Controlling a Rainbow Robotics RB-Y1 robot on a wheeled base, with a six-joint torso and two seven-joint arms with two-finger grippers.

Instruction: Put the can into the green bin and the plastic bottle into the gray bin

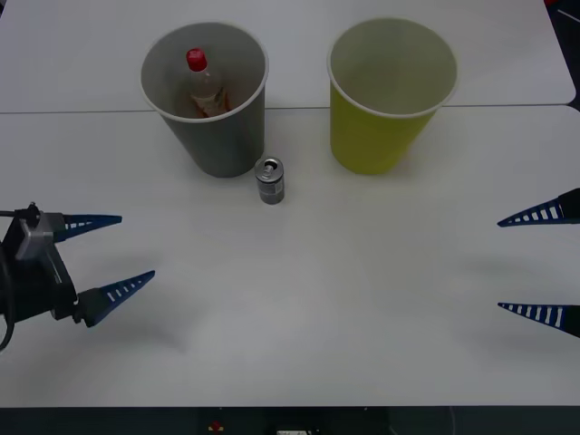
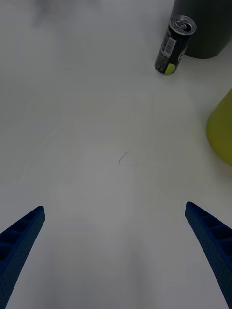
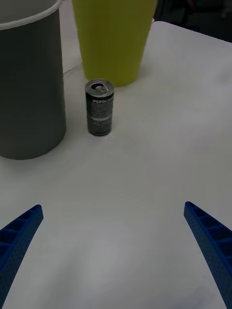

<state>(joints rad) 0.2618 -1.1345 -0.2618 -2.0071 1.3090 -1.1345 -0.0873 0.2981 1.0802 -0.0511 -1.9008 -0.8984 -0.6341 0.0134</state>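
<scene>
From my station I see the white worktop [image 1: 299, 308] with both bins standing upright at the far side. The gray bin [image 1: 210, 100] is on the left and the green bin [image 1: 385, 95] on the right, well apart from each other. The plastic bottle [image 1: 203, 86] stands inside the gray bin, its red cap up and leaning toward the bin's wall. The can [image 1: 270, 180] stands upright on the worktop, just beside the near right foot of the gray bin and between the two bins, pull-tab top facing up.

My left gripper [image 1: 109, 256] hovers over the near left part of the worktop, its blue ribbed fingers spread wide and holding nothing. In the left wrist view the can [image 3: 99, 107] sits ahead, with the gray bin [image 3: 29, 87] close to it and the green bin [image 3: 113, 38] behind.

My right gripper [image 1: 541, 263] sits at the right edge, also spread wide and empty. Its wrist view shows the can [image 2: 174, 46] far ahead next to the gray bin [image 2: 203, 26], and a slice of the green bin [image 2: 222, 128] nearer.
</scene>
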